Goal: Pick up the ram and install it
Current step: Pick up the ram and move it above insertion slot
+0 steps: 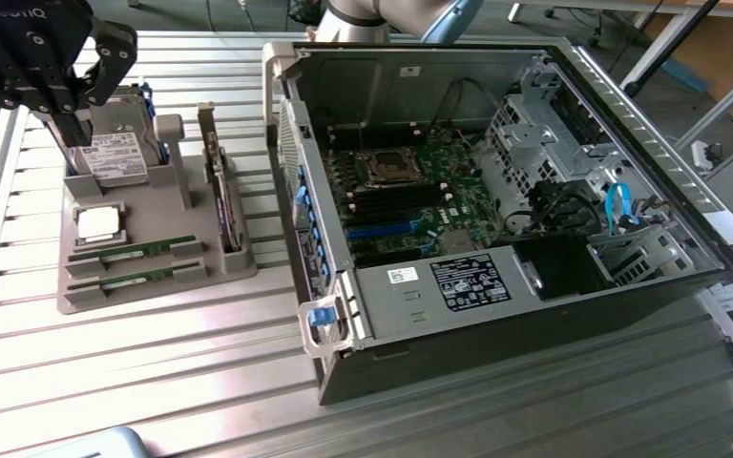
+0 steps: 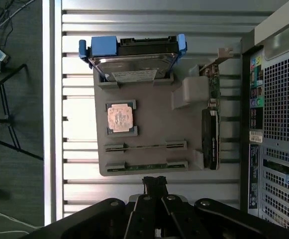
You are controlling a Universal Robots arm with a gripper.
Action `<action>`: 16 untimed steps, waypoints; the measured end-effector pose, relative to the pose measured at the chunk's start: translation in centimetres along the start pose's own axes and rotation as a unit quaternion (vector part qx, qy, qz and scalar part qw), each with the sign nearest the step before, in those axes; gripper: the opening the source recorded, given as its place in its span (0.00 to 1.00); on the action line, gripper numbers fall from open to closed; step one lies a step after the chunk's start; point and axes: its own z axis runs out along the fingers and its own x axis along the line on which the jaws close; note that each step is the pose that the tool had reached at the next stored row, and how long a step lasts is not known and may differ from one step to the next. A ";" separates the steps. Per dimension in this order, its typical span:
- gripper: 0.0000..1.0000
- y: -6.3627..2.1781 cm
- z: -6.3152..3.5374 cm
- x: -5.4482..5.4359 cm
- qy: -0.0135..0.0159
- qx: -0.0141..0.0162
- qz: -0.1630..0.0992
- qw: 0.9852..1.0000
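Both fingers of the end effector point(image 2: 155, 181) are pressed together and pinch nothing. It hangs over the counter point(image 1: 150, 382), just off the edge of the gray tray point(image 2: 154, 112).

Closest to it is the first ram stick point(image 2: 145, 165). The second ram stick point(image 2: 145, 146) lies just beside it, one slot further on. Each is a long, thin green strip, and each seems to stand on its long edge in its slot, though that is hard to tell for sure.

I think a stick like this is very light and stiff, but easy to hurt. It could snap if bent. The best place to take hold looks like the middle of the top edge, pinching the two flat sides gently.

Further along the tray sits the square silver chip point(image 2: 120, 117). After that comes the hard drive point(image 2: 134, 62), standing up in its blue holder. A dark, wider card point(image 2: 210, 139) stands along the side of the tray, toward the open computer case point(image 1: 341, 324).
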 end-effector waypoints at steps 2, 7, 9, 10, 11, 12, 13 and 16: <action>0.10 0.00 0.00 0.0 0.000 0.000 -0.007 1.000; 0.10 0.00 0.00 0.0 0.001 0.000 -0.022 1.000; 0.10 0.00 0.00 0.0 0.001 0.000 -0.028 1.000; 0.10 0.00 0.00 0.0 0.001 0.000 -0.030 1.000; 0.10 0.00 0.00 0.0 0.001 0.000 -0.035 0.999; 0.10 0.00 0.00 0.0 0.001 0.000 -0.038 0.999; 0.10 0.00 0.00 0.0 0.001 0.000 -0.041 0.999; 0.10 0.00 0.00 0.0 0.001 0.001 -0.050 0.999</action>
